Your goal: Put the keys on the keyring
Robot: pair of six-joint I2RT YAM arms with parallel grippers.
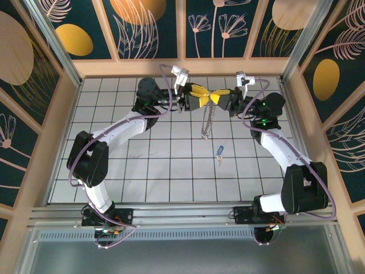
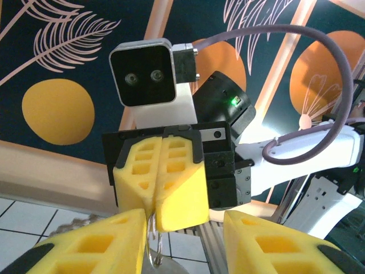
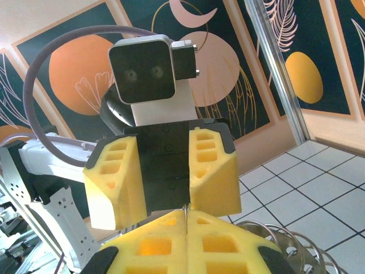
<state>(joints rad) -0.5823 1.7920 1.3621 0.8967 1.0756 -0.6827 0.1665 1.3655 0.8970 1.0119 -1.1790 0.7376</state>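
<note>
High over the far middle of the floor my two grippers meet tip to tip. The right gripper (image 1: 220, 98) (image 3: 186, 228) is shut on the thin silver wire of the keyring (image 2: 151, 242). From there the keyring's chain (image 1: 206, 123) hangs straight down, with its lower end near the tiles. The left gripper (image 1: 201, 95) (image 2: 182, 245) faces it, open, and the ring wire lies against the inner face of its left finger (image 2: 91, 245). The key (image 1: 219, 150), blue-headed and tiny, lies loose on the white tiles, nearer than the hanging chain.
Wooden walls with dark floral panels (image 1: 154, 28) enclose the tiled floor (image 1: 171, 165) on three sides. The arms' bases (image 1: 105, 214) sit at the near edge on a metal rail. Silver wire loops (image 3: 282, 240) show low right in the right wrist view.
</note>
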